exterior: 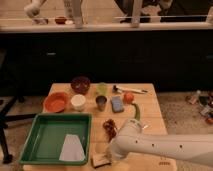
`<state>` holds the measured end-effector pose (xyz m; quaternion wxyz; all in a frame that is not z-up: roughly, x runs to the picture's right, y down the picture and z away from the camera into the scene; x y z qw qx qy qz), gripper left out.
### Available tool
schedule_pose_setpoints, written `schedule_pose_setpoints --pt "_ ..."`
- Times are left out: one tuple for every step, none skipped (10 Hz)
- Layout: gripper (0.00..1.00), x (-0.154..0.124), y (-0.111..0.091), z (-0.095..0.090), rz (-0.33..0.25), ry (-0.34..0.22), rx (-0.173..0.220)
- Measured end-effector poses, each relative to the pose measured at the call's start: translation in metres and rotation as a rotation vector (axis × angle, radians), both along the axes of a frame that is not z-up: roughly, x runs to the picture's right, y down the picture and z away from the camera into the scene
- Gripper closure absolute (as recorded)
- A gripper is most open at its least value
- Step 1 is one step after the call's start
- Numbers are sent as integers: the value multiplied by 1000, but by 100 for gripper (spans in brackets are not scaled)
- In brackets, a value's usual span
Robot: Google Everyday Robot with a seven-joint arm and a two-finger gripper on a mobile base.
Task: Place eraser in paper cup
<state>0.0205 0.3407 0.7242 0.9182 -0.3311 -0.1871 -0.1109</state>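
A wooden counter [150, 116] stood before a dark cabinet wall, seen from above its near edge. The eraser [98, 160], a small tan block with a darker underside, lay at 6 o'clock on the counter, right at the near edge. Its long axis ran roughly from 9 to 3 o'clock. The white arm reached in from 4 o'clock, and the hand [106, 157] sat over the eraser's right end, with its fingers drawn together on the block.

The paper cup [78, 102] stood upright, mouth open, toward 11 o'clock from the eraser, well apart from it. An orange bowl [56, 102] sat just beside the cup at its 9 o'clock and a dark metal cup [101, 103] near its 3 o'clock. A green tray [50, 131] filled the near left of the counter, between eraser and cup, its right wall just beside the eraser. A reddish-brown object [109, 126] lay at 12 o'clock from the hand. Bare wood showed along the far right side.
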Motion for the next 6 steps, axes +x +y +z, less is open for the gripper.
schedule_pose_setpoints --pt "100 -7 -5 -7 -14 -18 10" --pt "100 -12 -9 -12 -22 -29 20" --pt "100 -16 -14 -16 -27 -35 28" --pt "100 -20 -18 -18 -33 -40 35" --pt "100 -24 -26 -19 -37 -41 44" --pt "100 -27 -35 -17 -44 -40 51"
